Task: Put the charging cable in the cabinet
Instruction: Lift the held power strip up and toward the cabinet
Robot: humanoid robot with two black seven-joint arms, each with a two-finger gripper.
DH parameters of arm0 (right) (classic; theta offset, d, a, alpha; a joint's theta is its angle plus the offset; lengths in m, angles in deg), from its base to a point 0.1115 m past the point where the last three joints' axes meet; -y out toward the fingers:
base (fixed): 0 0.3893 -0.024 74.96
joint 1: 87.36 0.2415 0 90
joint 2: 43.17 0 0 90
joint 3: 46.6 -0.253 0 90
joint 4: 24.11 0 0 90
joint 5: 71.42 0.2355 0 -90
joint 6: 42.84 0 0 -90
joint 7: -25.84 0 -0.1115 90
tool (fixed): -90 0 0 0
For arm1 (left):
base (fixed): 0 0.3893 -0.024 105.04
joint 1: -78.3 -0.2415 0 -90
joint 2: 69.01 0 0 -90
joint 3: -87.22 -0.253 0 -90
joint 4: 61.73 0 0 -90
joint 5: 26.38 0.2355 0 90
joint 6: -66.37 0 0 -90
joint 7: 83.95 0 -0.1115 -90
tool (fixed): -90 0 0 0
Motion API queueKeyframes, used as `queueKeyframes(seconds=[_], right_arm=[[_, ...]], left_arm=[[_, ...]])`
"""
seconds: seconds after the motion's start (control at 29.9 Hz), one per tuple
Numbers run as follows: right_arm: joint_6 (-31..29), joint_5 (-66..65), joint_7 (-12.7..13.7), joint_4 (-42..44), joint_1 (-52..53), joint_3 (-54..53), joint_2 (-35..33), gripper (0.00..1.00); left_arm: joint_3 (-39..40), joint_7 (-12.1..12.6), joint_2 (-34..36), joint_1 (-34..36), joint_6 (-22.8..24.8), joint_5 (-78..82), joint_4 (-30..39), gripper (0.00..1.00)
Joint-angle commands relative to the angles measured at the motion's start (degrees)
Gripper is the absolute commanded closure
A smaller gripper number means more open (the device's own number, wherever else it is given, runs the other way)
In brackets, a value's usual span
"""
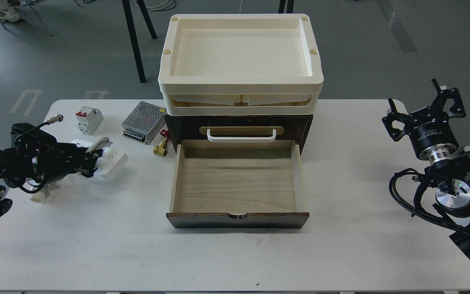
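The charging cable point(110, 162), a white power strip with its cord wound on it, is at the table's left, left of the cabinet. My left gripper point(89, 163) is shut on its left part; my arm hides part of the strip. A white-capped fitting point(39, 197) shows below my arm. The cabinet point(178, 126) is dark brown with a cream tray top point(239, 87) and a white bar handle point(241, 136). Its pale wood lower drawer point(237, 183) is pulled out and empty. My right gripper point(420, 109) is open and empty at the table's far right.
A white-and-red circuit breaker point(89, 119), a perforated metal power supply point(144, 122) and a small brass fitting with a red knob point(161, 148) lie behind and to the right of the strip. The white table point(235, 253) ends close in front. Black stand legs point(135, 36) rise behind.
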Motion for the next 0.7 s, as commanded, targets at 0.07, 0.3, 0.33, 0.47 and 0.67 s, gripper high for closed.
queueKeyframes(seconds=[0.07, 0.3, 0.33, 0.47, 0.67], right_arm=[[0.0, 0.0, 0.0, 0.0, 0.0, 0.0, 0.0, 0.0], [0.0, 0.0, 0.0, 0.0, 0.1, 0.0, 0.0, 0.0], [0.0, 0.0, 0.0, 0.0, 0.1, 0.0, 0.0, 0.0], [0.0, 0.0, 0.0, 0.0, 0.1, 0.0, 0.0, 0.0], [0.1, 0.0, 0.0, 0.0, 0.1, 0.0, 0.0, 0.0]], left_arm=[[0.1, -0.1, 10.7, 4.9, 1.2, -1.6, 10.3, 0.91], [0.4, 0.3, 22.7, 16.6, 5.1, -1.7, 26.3, 0.92], [0.5, 0.4, 23.2, 19.8, 7.5, -1.7, 27.7, 0.92], [0.3, 0.0, 23.0, 29.8, 13.6, -1.7, 31.0, 0.92], [0.3, 0.6, 22.5, 36.7, 21.3, -1.7, 42.4, 0.93]])
